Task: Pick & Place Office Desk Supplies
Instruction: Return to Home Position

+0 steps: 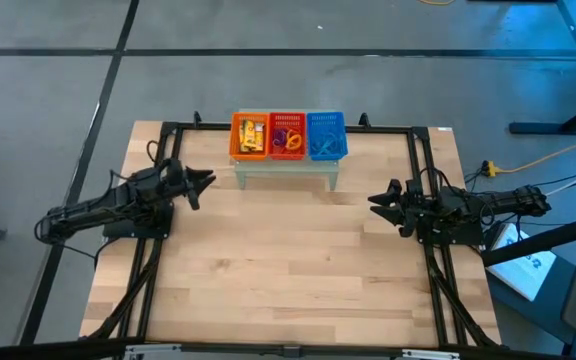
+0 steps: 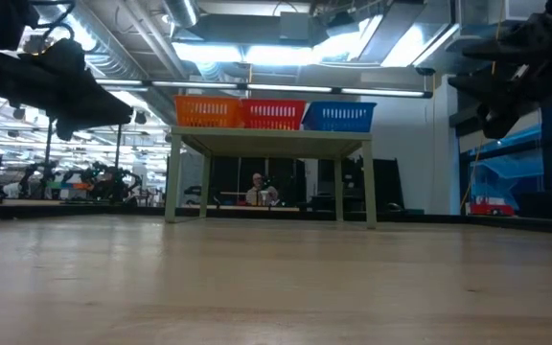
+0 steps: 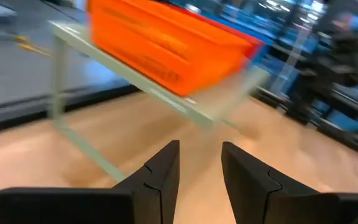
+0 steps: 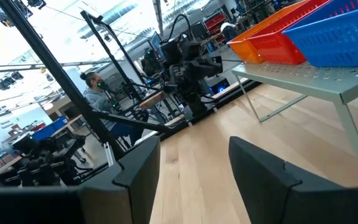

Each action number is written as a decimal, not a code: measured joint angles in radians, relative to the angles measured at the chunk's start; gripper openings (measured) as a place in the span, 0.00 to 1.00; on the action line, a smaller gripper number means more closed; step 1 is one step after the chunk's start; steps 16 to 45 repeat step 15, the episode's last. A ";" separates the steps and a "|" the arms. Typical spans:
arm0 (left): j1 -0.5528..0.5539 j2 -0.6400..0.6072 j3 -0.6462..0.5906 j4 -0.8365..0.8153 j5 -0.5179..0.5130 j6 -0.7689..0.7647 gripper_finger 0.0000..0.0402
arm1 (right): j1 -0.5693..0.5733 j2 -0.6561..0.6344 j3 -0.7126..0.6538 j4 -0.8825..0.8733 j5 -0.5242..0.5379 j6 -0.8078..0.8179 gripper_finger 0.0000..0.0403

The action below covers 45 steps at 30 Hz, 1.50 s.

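Three mesh baskets stand in a row on a small pale stand (image 1: 286, 165) at the table's far middle: orange (image 1: 249, 134), red (image 1: 287, 135) and blue (image 1: 327, 135). Small supplies lie inside them: yellow-orange blocks (image 1: 252, 131) in the orange basket, thin purple and orange loops (image 1: 289, 137) in the red one, blue loops (image 1: 325, 146) in the blue one. My left gripper (image 1: 208, 182) hovers open left of the stand, pointing at it, with nothing between its fingers (image 3: 201, 163). My right gripper (image 1: 373, 200) hovers open right of the stand, likewise with nothing in it (image 4: 194, 163).
The bare wooden tabletop (image 1: 288, 260) stretches between and in front of both arms. A black frame rail (image 1: 413, 160) runs round the table's edges. The stand's legs (image 2: 172, 182) rest on the table. A person (image 2: 257, 190) sits in the room beyond, and another (image 4: 98, 93) is off to the side.
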 joint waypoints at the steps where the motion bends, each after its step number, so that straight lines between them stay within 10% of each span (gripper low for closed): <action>1: -0.004 0.010 0.000 0.000 0.031 0.000 0.29 | 0.000 0.000 0.000 0.000 0.000 0.000 0.48; 8: -0.012 0.046 -0.001 0.002 0.157 0.005 0.29 | 0.000 0.000 0.000 0.000 0.000 0.001 0.48; 45: -0.012 0.046 -0.001 0.002 0.158 0.000 0.29 | 0.000 0.000 0.000 0.000 0.000 0.001 0.48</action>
